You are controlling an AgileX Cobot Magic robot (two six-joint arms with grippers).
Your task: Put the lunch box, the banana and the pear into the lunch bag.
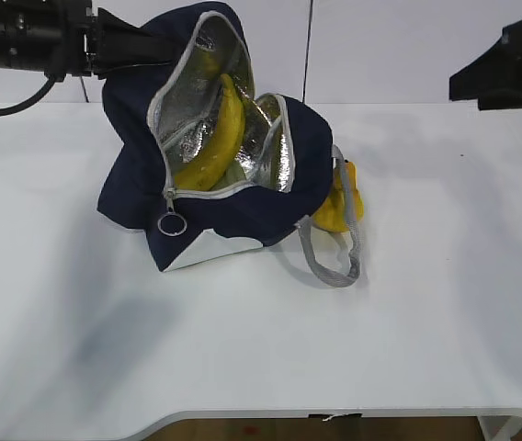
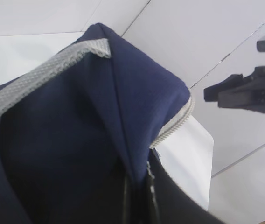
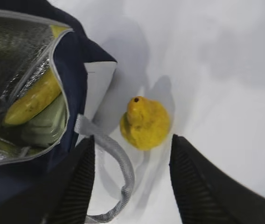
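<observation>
Navy lunch bag [image 1: 243, 197] gaping open on a white table [image 1: 261, 349], fruit inside and beside it.

The bag's silver foil lining shows; a long speckled yellow banana [image 1: 217, 138] leans inside it above the pale green lid of the lunch box [image 3: 46, 122]. The squat yellow pear [image 3: 145, 123] sits on the table just beside the bag's grey handle [image 1: 334, 262]. The left gripper [image 2: 139, 196] is closed, pinching the bag's navy fabric. The right gripper [image 3: 132, 179] hangs well to the right of the pear, jaws apart, holding nothing.
</observation>
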